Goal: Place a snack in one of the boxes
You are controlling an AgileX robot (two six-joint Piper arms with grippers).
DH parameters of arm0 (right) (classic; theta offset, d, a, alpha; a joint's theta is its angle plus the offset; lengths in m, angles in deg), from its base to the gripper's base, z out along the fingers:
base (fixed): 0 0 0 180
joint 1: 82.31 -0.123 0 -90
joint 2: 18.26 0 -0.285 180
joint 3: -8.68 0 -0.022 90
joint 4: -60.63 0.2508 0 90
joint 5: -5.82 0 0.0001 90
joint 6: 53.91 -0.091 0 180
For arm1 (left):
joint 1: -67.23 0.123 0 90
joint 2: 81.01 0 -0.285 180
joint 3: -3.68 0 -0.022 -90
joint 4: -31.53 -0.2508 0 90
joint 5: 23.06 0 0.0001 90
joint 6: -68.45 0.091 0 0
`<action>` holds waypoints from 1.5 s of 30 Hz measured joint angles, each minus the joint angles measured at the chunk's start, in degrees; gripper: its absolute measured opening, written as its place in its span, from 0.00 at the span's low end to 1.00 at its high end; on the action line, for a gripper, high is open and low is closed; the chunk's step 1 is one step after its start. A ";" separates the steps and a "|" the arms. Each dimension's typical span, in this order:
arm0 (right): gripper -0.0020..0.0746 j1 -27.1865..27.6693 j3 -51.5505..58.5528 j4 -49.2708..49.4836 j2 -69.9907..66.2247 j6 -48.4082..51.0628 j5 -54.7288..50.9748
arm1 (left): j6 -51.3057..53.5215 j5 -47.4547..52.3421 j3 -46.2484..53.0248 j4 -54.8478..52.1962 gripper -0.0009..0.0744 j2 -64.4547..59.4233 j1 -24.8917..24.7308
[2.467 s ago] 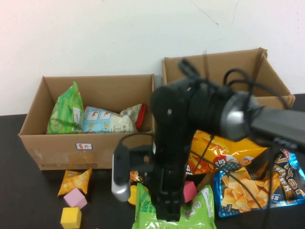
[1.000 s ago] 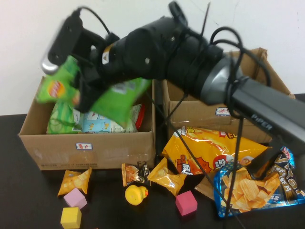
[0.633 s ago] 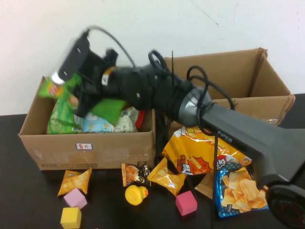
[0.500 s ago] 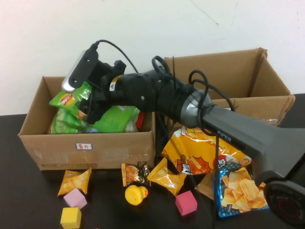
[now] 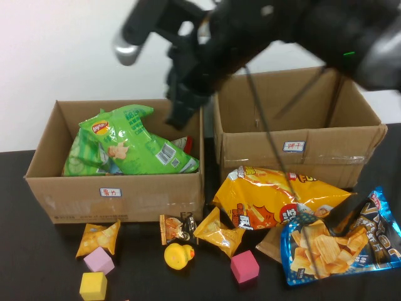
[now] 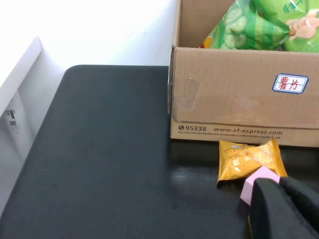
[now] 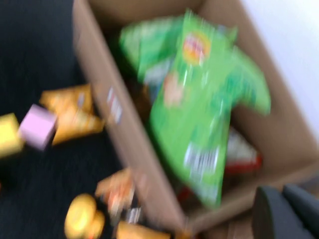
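Two risks stood out for you. The green chip bag lay inside the left box at centre left, heaped on other packets, so it could slide toward the wall. Your right gripper, at upper centre above the box's right wall, could clip that cardboard edge; its fingers looked nearly shut and empty. Your left gripper stayed well above the table, outside the high view; fingers shut and empty. Half a second earlier the bag was clamped over the box; now it rested free.
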 joint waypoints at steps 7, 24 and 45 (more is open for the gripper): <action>0.03 -0.74 25.19 1.59 18.94 -1.65 9.58 | 0.00 0.00 0.00 0.00 0.01 0.00 0.00; 0.03 -1.29 78.38 8.37 59.90 -3.41 29.73 | 0.00 0.00 0.00 0.00 0.01 0.00 0.00; 0.03 41.11 118.38 10.10 103.14 -3.41 51.34 | 0.00 0.00 0.00 0.00 0.01 0.00 0.00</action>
